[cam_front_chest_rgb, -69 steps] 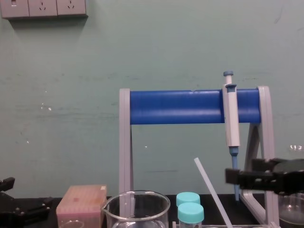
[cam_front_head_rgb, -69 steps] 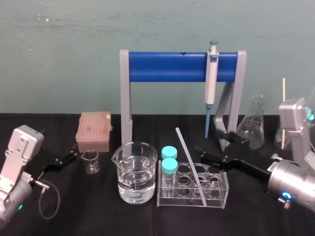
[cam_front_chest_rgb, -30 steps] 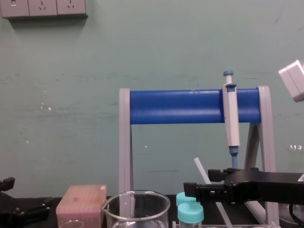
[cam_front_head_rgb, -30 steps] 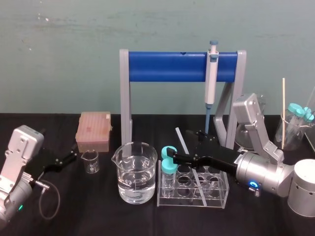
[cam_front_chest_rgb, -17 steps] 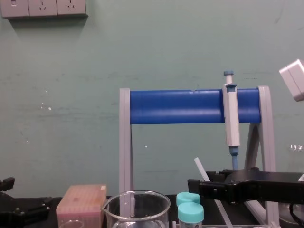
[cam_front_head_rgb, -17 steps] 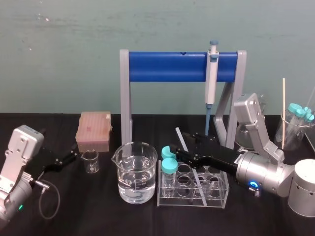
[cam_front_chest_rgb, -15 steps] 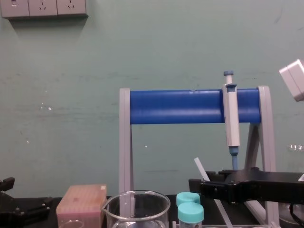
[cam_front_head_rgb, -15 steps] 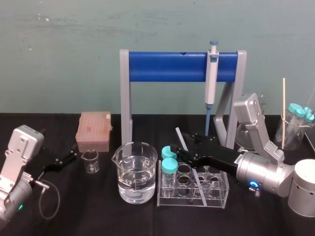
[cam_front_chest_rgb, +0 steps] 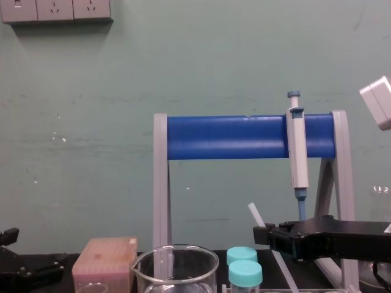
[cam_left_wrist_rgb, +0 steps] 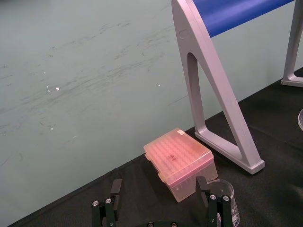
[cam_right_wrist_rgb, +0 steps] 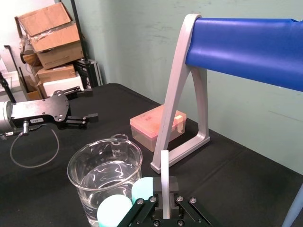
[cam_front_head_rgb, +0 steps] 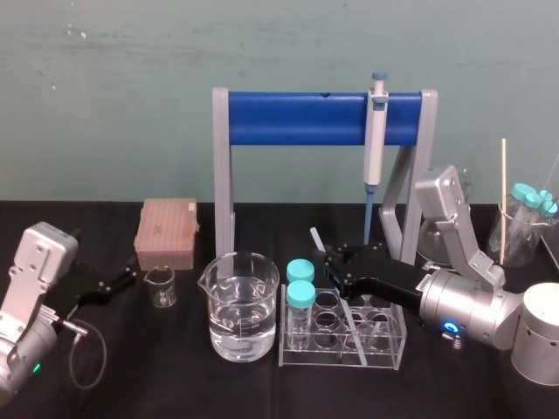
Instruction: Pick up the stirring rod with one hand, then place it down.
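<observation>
Stirring rod (cam_right_wrist_rgb: 164, 166) leans up from the rack (cam_front_head_rgb: 395, 342), clamped near its top by the right gripper (cam_front_head_rgb: 331, 263)

My right gripper (cam_front_head_rgb: 330, 262): black, flat jaws, silver screws at base. Wrist (cam_front_head_rgb: 463, 307) = grey metal cyl. w/ blue lit ring, plus pale-grey boxy link. Left gripper (cam_front_head_rgb: 129, 278): black too, grey box link, green LED, black cable loop (cam_front_head_rgb: 104, 356).

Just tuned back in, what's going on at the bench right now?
The right tool reaches in from the right and is shut on the stirring rod near its upper end. The rod leans with its lower end in the clear tube rack, so it is not yet lifted out. The left tool sits parked and open at the far left, beside the small beaker.
</observation>
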Controlling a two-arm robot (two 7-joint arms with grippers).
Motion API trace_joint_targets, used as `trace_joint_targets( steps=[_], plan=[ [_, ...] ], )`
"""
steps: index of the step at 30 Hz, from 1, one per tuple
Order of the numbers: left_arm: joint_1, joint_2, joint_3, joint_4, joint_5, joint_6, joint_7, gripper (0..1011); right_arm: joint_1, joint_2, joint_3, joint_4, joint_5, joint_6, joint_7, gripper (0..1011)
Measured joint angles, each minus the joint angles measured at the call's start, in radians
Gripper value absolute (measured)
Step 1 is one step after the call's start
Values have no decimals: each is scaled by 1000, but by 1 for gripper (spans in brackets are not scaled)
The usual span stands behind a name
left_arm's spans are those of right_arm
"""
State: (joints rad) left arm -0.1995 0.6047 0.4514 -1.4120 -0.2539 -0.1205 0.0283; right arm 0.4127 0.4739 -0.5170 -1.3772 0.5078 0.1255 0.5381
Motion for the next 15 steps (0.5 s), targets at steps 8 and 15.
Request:
trace_joint_targets(
  steps=[8, 15],
  plan=[
    [0, 0, 0, 0, 0, 0, 0, 1000, 0, 0, 0, 0, 0, 0, 0, 70],
    [0, 0, 0, 0, 0, 0, 0, 1000, -22, -7, 14, -3, -28, -89, -8, 70]
  ],
)
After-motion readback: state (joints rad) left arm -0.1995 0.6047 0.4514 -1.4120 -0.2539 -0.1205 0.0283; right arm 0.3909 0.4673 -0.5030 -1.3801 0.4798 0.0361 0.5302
